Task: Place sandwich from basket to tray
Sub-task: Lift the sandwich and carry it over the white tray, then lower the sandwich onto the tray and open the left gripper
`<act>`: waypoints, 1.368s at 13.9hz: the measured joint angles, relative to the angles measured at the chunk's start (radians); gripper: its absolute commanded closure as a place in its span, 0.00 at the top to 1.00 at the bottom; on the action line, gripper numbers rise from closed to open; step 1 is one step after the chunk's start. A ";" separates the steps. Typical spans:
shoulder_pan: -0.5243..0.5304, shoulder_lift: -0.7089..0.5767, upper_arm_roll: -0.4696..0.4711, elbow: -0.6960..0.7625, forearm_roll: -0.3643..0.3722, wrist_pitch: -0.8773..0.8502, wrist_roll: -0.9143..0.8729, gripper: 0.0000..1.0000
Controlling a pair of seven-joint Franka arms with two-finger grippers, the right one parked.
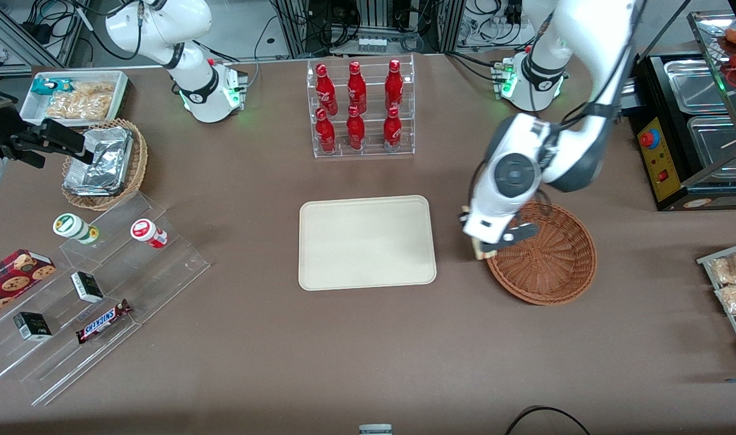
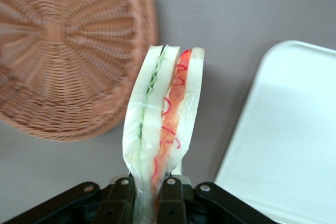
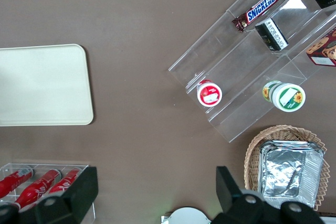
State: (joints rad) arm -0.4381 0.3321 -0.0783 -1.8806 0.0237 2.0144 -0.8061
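Gripper (image 2: 147, 190) clamped on sandwich (image 2: 164, 124) — we are holding it above the table between basket (image 1: 549, 257) and tray (image 1: 366, 241).

"SNICKERS" is showing on the chocolate bar (image 1: 104, 321) lying on the clear stepped stand (image 1: 96, 302), lower left of the front view.
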 measured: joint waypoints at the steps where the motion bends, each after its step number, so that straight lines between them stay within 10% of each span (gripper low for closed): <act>1: -0.031 0.037 0.000 0.036 -0.001 0.009 0.000 0.09; 17: -0.303 0.439 -0.014 0.459 -0.004 0.124 -0.184 0.07; 19: -0.303 0.458 -0.026 0.462 -0.004 0.142 -0.185 0.21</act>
State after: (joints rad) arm -0.7416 0.7901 -0.1048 -1.4187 0.0202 2.1564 -0.9909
